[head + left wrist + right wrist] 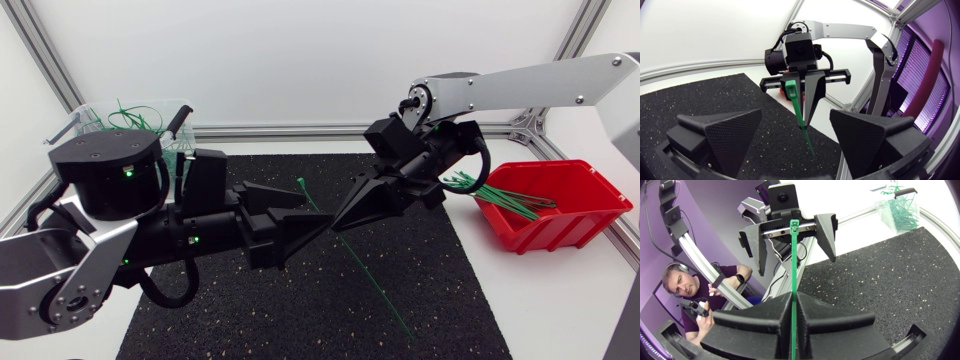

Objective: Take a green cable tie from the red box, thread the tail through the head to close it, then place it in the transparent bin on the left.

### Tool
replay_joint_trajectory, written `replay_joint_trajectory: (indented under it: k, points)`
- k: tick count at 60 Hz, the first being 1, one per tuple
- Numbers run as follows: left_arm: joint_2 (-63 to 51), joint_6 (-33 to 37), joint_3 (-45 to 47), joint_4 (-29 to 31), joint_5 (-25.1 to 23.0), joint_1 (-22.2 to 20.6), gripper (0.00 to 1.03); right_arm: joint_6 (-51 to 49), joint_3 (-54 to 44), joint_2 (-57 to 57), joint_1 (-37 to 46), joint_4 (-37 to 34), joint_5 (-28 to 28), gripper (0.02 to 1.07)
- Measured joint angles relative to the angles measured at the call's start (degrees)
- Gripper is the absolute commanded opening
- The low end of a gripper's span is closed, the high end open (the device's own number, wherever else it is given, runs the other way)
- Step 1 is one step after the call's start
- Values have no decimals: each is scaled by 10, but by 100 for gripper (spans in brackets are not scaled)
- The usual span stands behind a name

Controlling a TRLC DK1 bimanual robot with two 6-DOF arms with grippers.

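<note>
**Head view.** The right gripper [350,215] was clamped on the green cable tie [372,290] above the mat [250,320], between the red box [585,225] and the transparent bin [160,108]. The left gripper [305,212] stood spread and empty near the tie's head. This view showed the long free tail, which might catch on the mat.

**Left wrist view.** The head pointed between the left fingers, touching neither. Closing off-centre would likely knock it aside.

**Right wrist view.** This view showed both right fingers pressed on the strap. A twist there could misalign the head.
</note>
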State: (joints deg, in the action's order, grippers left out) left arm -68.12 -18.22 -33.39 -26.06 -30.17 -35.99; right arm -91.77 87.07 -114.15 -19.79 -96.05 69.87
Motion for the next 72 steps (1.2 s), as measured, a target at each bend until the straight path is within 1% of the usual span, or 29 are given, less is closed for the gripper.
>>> replay_joint_trajectory:
  k: [5,10,13,16,34,36,38,42,51,72]
  points:
    - [-2,0,-1,0,0,3,77,0,0,0,0,0,0,8]
    - [-2,0,-1,0,0,8,64,0,0,0,0,0,0,8]
    - [-2,0,-1,-1,0,11,61,0,0,0,0,0,0,8]
    - [-5,0,-1,-5,0,15,59,0,0,0,0,0,0,8]
    - [-10,0,-1,-8,-1,18,58,0,0,0,0,0,0,8]
    - [-10,0,-1,-8,-1,18,52,0,0,0,0,0,0,8]
    - [-10,0,-1,-8,-1,18,42,0,0,0,0,0,0,8]
    - [-9,0,-1,-8,-1,18,32,0,0,0,0,0,0,8]
    - [-10,0,-1,-10,-9,17,32,0,0,-1,-1,0,0,8]
    - [-9,-1,-1,-10,-9,13,32,0,0,-10,-7,0,4,8]
